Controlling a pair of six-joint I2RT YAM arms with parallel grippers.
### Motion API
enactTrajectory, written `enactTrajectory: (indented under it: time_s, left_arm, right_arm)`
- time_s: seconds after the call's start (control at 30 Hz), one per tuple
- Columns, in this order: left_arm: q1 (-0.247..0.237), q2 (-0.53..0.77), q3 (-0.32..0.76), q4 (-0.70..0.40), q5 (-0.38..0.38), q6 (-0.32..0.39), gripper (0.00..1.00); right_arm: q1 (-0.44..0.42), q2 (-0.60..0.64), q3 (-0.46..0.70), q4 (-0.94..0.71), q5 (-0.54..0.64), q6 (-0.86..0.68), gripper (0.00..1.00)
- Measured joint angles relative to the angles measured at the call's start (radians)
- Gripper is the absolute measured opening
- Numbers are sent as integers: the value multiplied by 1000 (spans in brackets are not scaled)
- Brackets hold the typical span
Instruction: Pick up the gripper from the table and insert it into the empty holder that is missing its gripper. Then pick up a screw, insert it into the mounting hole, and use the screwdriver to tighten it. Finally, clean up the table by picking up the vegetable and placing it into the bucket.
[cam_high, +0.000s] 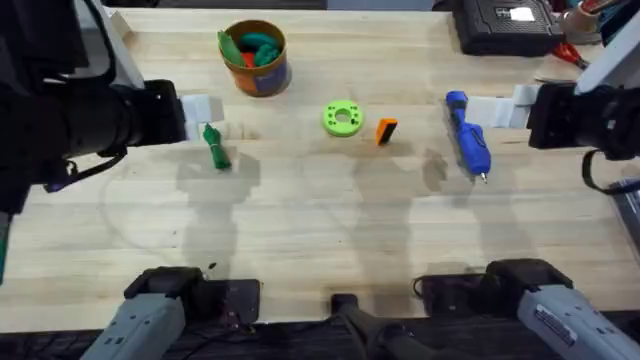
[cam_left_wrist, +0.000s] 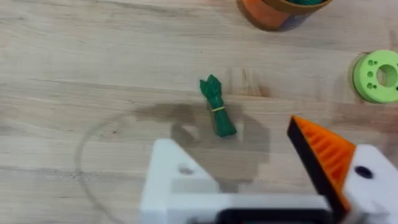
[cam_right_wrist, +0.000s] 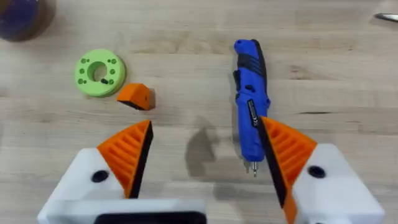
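Observation:
The gripper, a small orange wedge pad (cam_high: 386, 131), lies mid-table beside a green ring; it appears again (cam_right_wrist: 135, 96) ahead of my right gripper (cam_right_wrist: 205, 123), which is open with an orange pad on each finger. Right of the pad lies the blue screwdriver (cam_high: 467, 137) (cam_right_wrist: 250, 112), tip toward the front edge. My left gripper (cam_left_wrist: 229, 134) is open: one finger is the bare white holder (cam_left_wrist: 177, 180) with a dark hole, the other carries an orange pad. The dark green vegetable (cam_high: 215, 148) (cam_left_wrist: 217, 107) lies just beyond it. At the back stands the orange bucket (cam_high: 255, 57) (cam_left_wrist: 273, 9).
A bright green ring (cam_high: 342, 118) (cam_right_wrist: 99, 73) with small holes sits left of the orange pad. The bucket holds green and red toy pieces. A black device (cam_high: 500, 25) and red-handled scissors (cam_high: 570, 50) lie at the back right corner.

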Motion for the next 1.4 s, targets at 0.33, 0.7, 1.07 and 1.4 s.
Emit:
enactTrajectory:
  time_s: [0.33, 0.7, 1.07, 1.4]
  left_arm:
    - [0, 0, 0, 32, 0, 0, 988]
    - [0, 0, 0, 46, 0, 0, 986]
    - [0, 0, 0, -79, -2, 0, 985]
    - [0, 0, 0, -82, -28, 0, 985]
  right_arm:
    - [0, 0, 0, -1, 0, 0, 991]
    - [0, 0, 0, -10, 0, 0, 991]
    - [0, 0, 0, -10, 0, 0, 990]
    - [0, 0, 0, -10, 0, 0, 991]
